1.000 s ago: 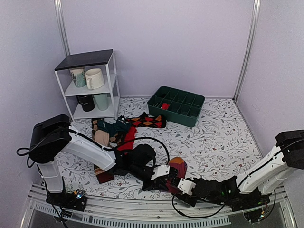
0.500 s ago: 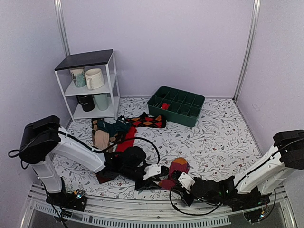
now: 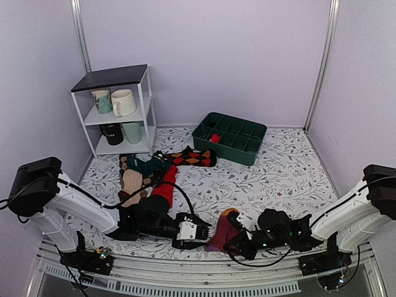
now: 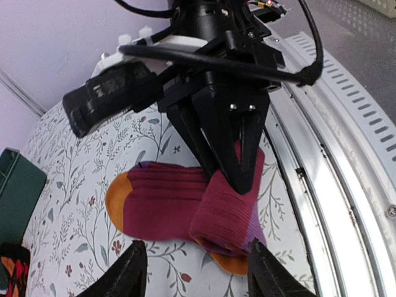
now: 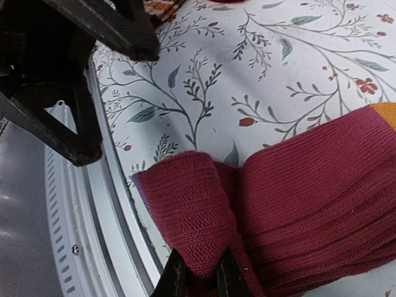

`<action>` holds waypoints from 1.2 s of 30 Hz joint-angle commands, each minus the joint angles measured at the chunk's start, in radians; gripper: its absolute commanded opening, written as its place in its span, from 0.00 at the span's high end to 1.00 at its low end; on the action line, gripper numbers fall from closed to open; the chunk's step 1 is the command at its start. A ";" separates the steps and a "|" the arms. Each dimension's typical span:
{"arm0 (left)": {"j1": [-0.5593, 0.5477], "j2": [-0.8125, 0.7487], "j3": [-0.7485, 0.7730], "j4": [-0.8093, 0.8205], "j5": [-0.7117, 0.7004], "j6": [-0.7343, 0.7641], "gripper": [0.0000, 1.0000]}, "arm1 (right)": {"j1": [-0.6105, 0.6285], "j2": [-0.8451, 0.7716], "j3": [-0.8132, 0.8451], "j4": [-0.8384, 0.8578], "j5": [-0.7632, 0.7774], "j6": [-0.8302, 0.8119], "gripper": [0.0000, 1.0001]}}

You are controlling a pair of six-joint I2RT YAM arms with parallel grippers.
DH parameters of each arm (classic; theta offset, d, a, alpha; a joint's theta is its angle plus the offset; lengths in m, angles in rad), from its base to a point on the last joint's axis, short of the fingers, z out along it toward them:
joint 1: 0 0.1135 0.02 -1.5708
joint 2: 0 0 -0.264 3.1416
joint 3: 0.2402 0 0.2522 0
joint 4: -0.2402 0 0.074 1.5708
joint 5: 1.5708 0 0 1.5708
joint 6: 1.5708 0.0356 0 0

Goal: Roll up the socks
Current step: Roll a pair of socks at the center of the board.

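Observation:
The maroon socks [image 3: 221, 230] with orange toe lie near the table's front edge, one end folded over into a thick roll [image 4: 230, 213]. My right gripper [image 5: 199, 277] is shut on that folded end [image 5: 192, 210]; its black fingers [image 4: 238, 154] pinch the roll from above. My left gripper [image 4: 195, 272] stands open just in front of the roll, one fingertip on each side and not touching it. From above, the left gripper [image 3: 192, 231] sits left of the socks and the right gripper [image 3: 238, 240] sits right of them.
A pile of other socks [image 3: 147, 172] lies mid-left, with an argyle one [image 3: 192, 158] and a red one [image 3: 164, 189]. A green divided tray [image 3: 230, 137] stands at the back. A white shelf with mugs [image 3: 117, 111] is back left. A metal rail [image 3: 185, 283] runs along the front edge.
My left gripper has let go of the socks, opened and drawn back to the left. My right gripper has shut on the folded end.

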 commanded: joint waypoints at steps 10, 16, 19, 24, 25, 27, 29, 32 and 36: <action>-0.035 0.111 0.089 -0.085 0.181 0.062 0.45 | -0.103 0.160 0.003 -0.139 -0.351 0.026 0.94; -0.038 0.161 0.111 -0.128 0.172 0.052 0.45 | -0.116 0.182 0.019 -0.148 -0.360 0.005 0.94; -0.038 0.181 0.113 -0.137 0.165 0.040 0.45 | -0.124 0.177 0.012 -0.145 -0.360 0.005 0.94; -0.038 0.212 0.117 -0.133 0.126 0.034 0.46 | -0.126 0.184 0.015 -0.144 -0.365 0.006 0.94; -0.038 0.216 0.119 -0.133 0.122 0.032 0.48 | -0.126 0.186 0.015 -0.144 -0.367 0.005 0.94; -0.038 0.218 0.124 -0.139 0.123 0.031 0.59 | -0.126 0.186 0.016 -0.143 -0.366 0.006 0.94; -0.038 0.218 0.134 -0.155 0.127 0.021 0.73 | -0.126 0.189 0.018 -0.146 -0.367 0.009 0.94; -0.038 0.227 0.142 -0.164 0.131 0.005 0.84 | -0.129 0.192 0.025 -0.154 -0.371 0.013 0.94; -0.037 0.244 0.147 -0.180 0.122 -0.031 0.99 | -0.132 0.188 0.037 -0.171 -0.373 0.005 0.90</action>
